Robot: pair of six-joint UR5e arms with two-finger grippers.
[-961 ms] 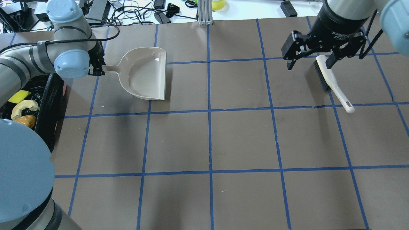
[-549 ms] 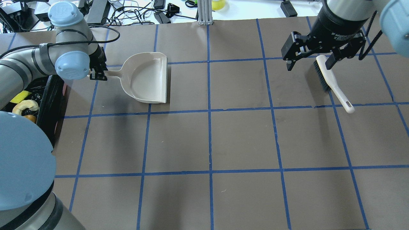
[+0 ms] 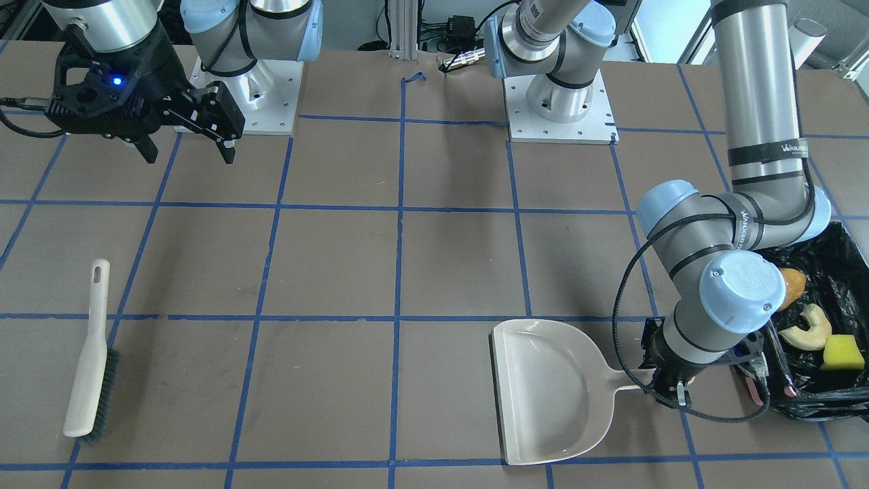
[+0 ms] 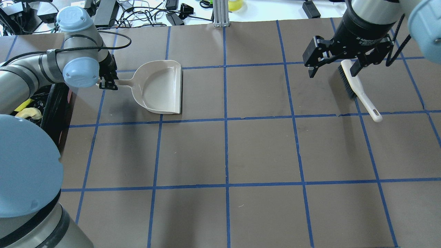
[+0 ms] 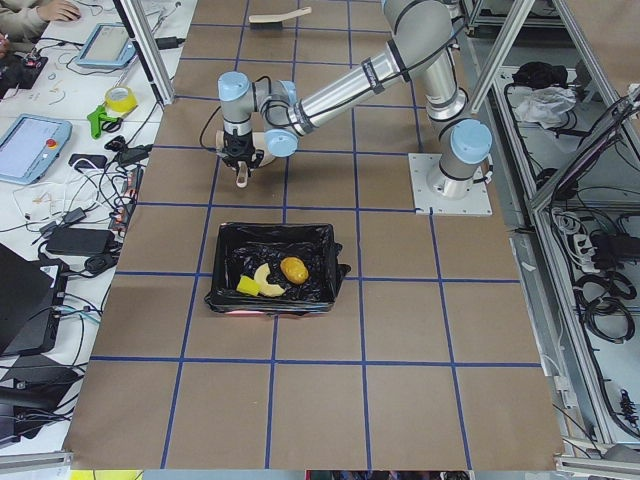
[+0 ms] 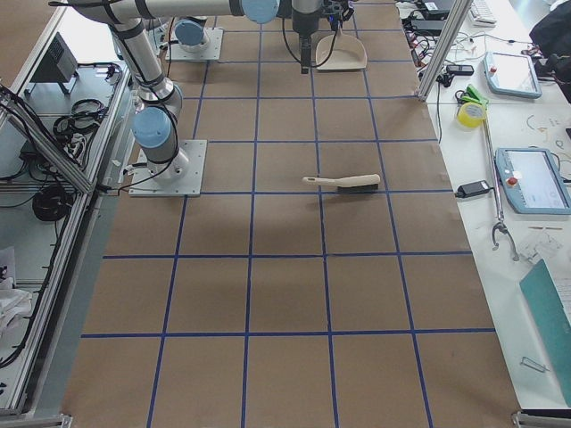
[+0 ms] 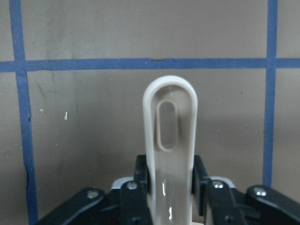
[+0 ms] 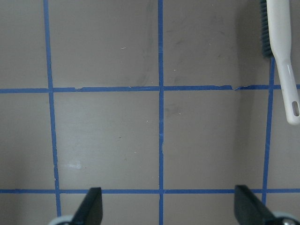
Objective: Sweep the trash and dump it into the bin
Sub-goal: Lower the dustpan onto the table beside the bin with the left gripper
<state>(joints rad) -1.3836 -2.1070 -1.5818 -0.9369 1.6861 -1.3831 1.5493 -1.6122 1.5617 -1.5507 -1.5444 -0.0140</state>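
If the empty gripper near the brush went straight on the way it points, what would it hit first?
Probably the bare brown table: the right gripper points downward, open, with nothing between its fingers. The brush lies off to one side and would likely be missed.

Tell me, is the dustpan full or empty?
Empty: the dustpan shows only a bare beige inside, and the trash lies in the bin.
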